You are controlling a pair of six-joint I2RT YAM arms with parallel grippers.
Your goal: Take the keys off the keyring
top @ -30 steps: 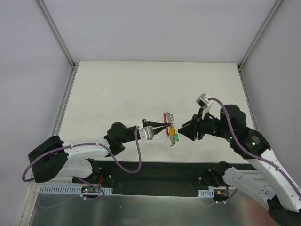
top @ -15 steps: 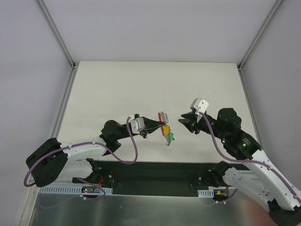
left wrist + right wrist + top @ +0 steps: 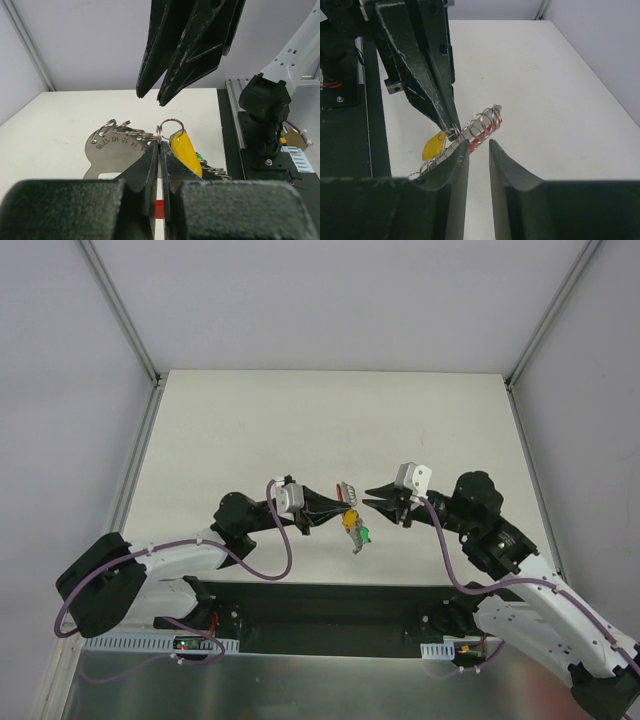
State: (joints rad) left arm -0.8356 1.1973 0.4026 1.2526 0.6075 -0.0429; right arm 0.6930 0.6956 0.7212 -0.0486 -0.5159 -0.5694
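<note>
1. My left end effector [image 3: 346, 508] is pinched shut on the keyring [image 3: 171, 122], holding it in the air above the bench [image 3: 250, 420].
2. The keys [image 3: 356, 526] hang in a bunch at its tips, with yellow and green covers and a bit of red showing.
3. My right end effector [image 3: 369, 495] faces the left one, just beside the bunch. Its fingers are narrowly parted and grip nothing.

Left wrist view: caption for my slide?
Left gripper shut on the keyring, yellow key beside it; right gripper open at frame top.
</note>
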